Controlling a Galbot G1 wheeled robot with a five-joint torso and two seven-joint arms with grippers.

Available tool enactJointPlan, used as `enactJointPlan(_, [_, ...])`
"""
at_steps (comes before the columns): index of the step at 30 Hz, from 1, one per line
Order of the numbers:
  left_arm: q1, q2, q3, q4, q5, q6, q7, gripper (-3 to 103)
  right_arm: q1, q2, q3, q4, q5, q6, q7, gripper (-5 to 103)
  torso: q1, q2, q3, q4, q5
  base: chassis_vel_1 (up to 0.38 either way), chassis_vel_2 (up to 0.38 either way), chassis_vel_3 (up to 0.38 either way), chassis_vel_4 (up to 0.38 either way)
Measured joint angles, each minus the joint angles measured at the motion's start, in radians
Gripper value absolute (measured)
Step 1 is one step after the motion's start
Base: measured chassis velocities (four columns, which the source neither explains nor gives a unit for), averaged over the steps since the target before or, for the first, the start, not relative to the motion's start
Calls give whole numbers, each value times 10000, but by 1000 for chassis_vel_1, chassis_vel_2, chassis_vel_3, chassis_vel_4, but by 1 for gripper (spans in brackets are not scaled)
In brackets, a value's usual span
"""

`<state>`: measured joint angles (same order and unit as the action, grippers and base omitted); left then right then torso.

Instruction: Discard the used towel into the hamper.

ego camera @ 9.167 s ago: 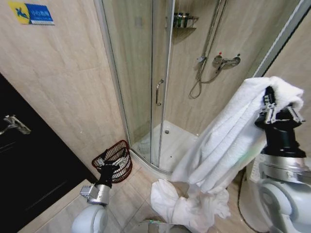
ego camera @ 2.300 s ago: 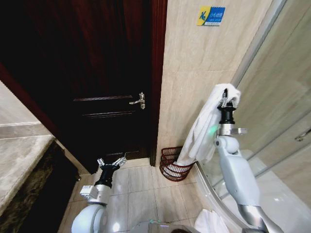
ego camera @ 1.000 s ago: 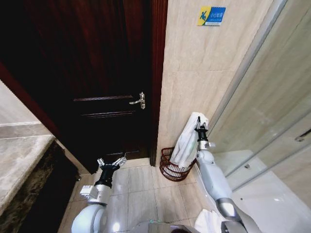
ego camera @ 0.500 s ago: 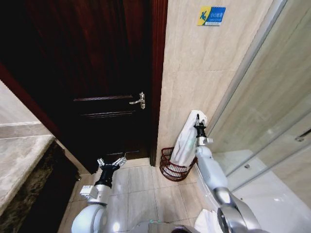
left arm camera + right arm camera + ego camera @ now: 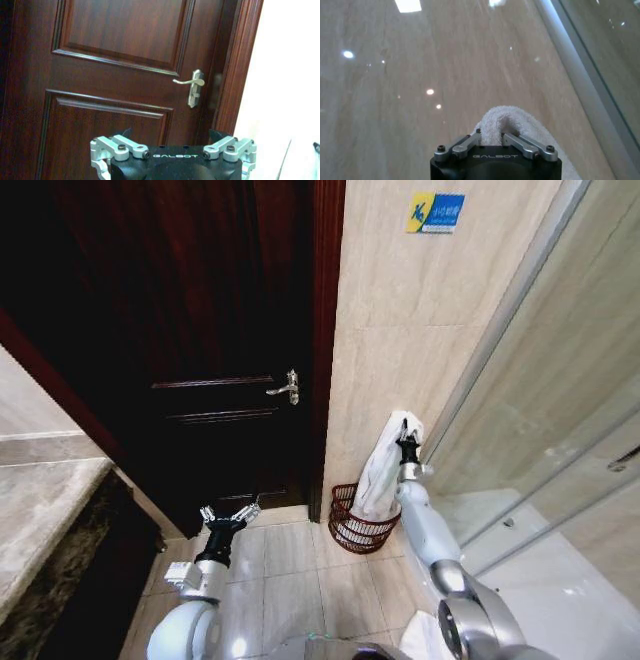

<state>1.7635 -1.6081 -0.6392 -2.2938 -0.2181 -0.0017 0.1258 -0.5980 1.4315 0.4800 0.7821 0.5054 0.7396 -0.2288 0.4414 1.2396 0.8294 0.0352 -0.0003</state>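
The towel (image 5: pixel 382 470) hung over the hamper (image 5: pixel 358 525), hiding part of its rim and inside — whether its lower end touched the bottom could not be told. In the left wrist view the left gripper (image 5: pixel 172 159) was cut off by the picture's edge — fingertips in view.

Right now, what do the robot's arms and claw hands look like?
Both arms are smooth silver-grey tubes with rounded joints. Each ends in a black wrist block lettered GALBOT in white, carrying silver metal fingers fixed by small screws: the left gripper and the right gripper.
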Motion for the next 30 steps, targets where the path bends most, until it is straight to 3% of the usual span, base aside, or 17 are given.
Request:
enactJointPlan(21, [0,0,0,0,0,0,0,100,-1867,561,18,-237,-621,384,-196,6,0,0,0,-1,3,0,0,0,0])
enactJointPlan(30, [0,0,0,0,0,0,0,100,-2795,534,-32,267,-973,-41,-154,6,-1,0,-1,-2,4,0,0,0,0])
